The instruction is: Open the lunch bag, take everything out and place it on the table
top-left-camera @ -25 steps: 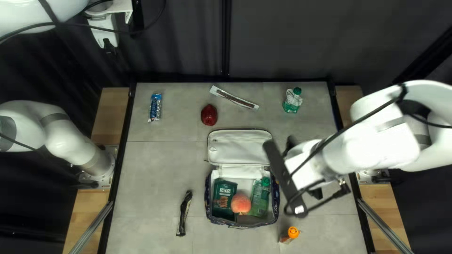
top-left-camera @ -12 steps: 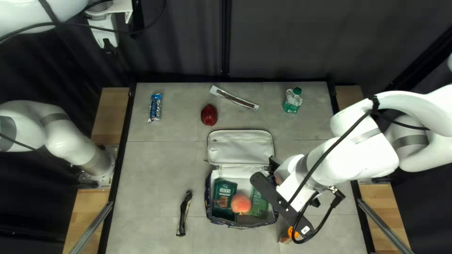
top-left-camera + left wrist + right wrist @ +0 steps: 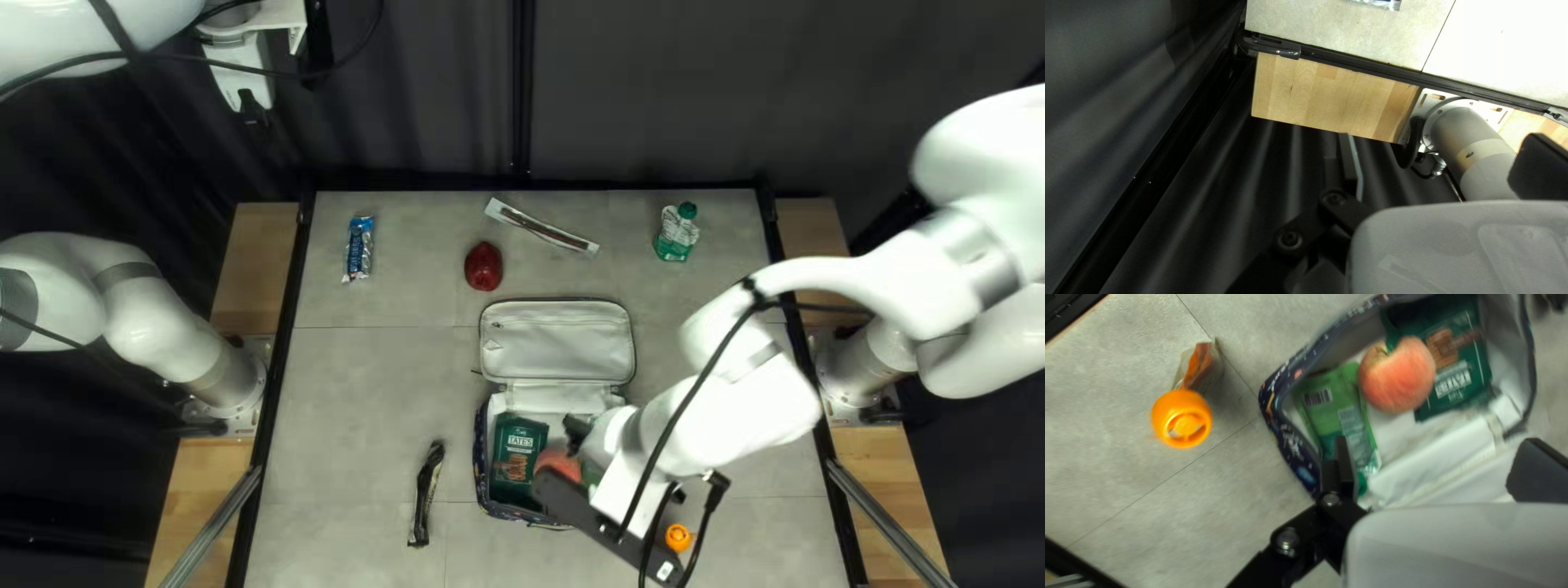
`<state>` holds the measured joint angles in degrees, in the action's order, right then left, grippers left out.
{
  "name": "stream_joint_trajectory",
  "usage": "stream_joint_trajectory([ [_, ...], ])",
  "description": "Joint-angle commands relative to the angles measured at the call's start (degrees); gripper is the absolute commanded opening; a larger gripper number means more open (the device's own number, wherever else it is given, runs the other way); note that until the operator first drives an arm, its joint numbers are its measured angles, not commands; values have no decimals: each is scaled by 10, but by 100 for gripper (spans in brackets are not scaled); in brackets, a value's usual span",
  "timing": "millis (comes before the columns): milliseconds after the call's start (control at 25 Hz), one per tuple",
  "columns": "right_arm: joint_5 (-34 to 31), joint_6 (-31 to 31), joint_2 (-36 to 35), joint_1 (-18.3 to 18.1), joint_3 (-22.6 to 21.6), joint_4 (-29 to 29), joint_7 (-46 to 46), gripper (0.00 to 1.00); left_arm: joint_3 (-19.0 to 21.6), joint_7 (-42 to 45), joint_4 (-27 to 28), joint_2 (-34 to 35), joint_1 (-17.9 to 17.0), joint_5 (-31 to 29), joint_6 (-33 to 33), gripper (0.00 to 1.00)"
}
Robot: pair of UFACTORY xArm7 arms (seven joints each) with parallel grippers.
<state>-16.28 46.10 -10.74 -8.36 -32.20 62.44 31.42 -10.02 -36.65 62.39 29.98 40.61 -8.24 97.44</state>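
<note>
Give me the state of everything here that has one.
Navy patterned fabric lunch bag, open, lid flipped back.
Round pink-orange fruit, inside the bag.
Dark green cookie packet, inside the bag.
Green soft pouch, inside the bag.
Orange-capped pouch, on the table, capped.
Green-capped pouch, on the table, capped.
Right gripper, open, empty, over the bag.
Left gripper, open, empty.

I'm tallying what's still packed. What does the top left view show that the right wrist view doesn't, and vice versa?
Only top left: blue wrapped bar, round red item, clear-wrapped stick, green-capped pouch, crumpled black wrapper, on the table.
Only right wrist: green pouch inside the navy fabric lunch bag, hidden under the right arm from above.
Both: that open bag, green box, pink-orange peach, orange-capped pouch.
</note>
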Motion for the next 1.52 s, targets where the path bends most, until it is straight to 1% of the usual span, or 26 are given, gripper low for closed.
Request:
stream_joint_trajectory([
  [40, -34, -19, -46, -3, 11, 11, 37, 100, 0, 0, 0, 0, 0, 0, 0, 100],
  [160, -62, -16, -77, 5, 17, 27, 52, 100, 0, 0, 0, 0, 0, 0, 0, 100],
  [240, -69, -13, -89, 7, 18, 36, 63, 100, 0, 0, 0, 0, 0, 0, 0, 100],
  [640, -83, -2, -137, 13, 20, 67, 99, 100, 0, 0, 0, 0, 0, 0, 0, 100],
  [800, -93, -5, -154, 16, 25, 72, 104, 100, 0, 0, 0, 0, 0, 0, 0, 100],
  [1040, -112, 0, -195, 25, 39, 102, 111, 100, 0, 0, 0, 0, 0, 0, 0, 100],
  [1080, -114, -1, -204, 26, 41, 107, 113, 79, 0, 0, 0, 0, 0, 0, 0, 100],
  [1120, -117, 1, -213, 29, 43, 117, 114, 0, 0, 0, 0, 0, 0, 0, 0, 100],
  [1200, -120, 5, -220, 32, 46, 126, 114, 0, 0, 0, 0, 0, 0, 0, 0, 100],
  [1440, -120, 5, -220, 32, 46, 126, 114, 0, 0, 0, 0, 0, 0, 0, 0, 100],
  [1520, -107, 54, -186, 39, 39, 135, 101, 0, 0, 0, 0, 0, 0, 0, 0, 100],
])
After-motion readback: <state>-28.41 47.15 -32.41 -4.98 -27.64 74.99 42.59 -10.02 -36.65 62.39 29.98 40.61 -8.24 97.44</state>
